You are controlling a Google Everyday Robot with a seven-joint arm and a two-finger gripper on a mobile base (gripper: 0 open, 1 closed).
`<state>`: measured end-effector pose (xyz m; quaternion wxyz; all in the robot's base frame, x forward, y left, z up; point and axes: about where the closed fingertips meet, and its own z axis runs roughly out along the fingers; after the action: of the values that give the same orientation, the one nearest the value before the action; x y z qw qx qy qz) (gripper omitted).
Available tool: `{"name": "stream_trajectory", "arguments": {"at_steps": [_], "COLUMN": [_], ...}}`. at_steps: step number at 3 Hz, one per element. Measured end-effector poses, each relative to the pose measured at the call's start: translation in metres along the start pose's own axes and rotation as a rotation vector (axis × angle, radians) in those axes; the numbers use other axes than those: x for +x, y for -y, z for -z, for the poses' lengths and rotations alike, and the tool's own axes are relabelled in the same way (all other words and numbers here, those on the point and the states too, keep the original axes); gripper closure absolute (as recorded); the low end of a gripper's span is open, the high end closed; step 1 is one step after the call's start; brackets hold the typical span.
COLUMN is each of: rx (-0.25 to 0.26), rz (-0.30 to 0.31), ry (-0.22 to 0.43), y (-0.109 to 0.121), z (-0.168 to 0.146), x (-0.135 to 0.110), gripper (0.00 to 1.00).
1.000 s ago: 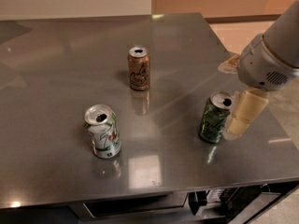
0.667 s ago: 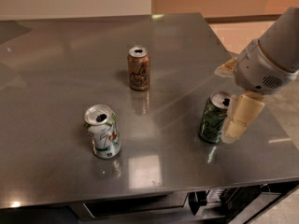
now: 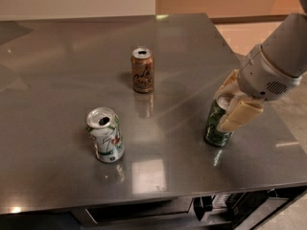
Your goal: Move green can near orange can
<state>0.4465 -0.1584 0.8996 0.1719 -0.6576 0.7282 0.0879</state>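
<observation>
Jaws straddle green can [image 3: 216, 128], grip unclear | orange can [image 3: 142, 71] well apart | white can [image 3: 105, 135] front-left

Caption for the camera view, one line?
Gripper at the green can on a metal table, apart from the orange can and white can.

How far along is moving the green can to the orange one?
Reach done: the pincer is at the top of the green can. In hand: the grasp; the can stands upright on the table. Left: the whole carry, since the orange can stands well apart from it.
</observation>
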Motion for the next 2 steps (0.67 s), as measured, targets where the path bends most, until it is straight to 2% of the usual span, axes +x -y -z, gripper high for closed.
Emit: {"name": "stream_trajectory", "arguments": {"at_steps": [1, 2], "rx": [-0.01, -0.012], "rz": [0.001, 0.018], "ry": [0.009, 0.029], "y": [0.003, 0.02], "z": [0.002, 0.008], "x": [-0.003, -0.018], "gripper": [0.64, 0.87]}}
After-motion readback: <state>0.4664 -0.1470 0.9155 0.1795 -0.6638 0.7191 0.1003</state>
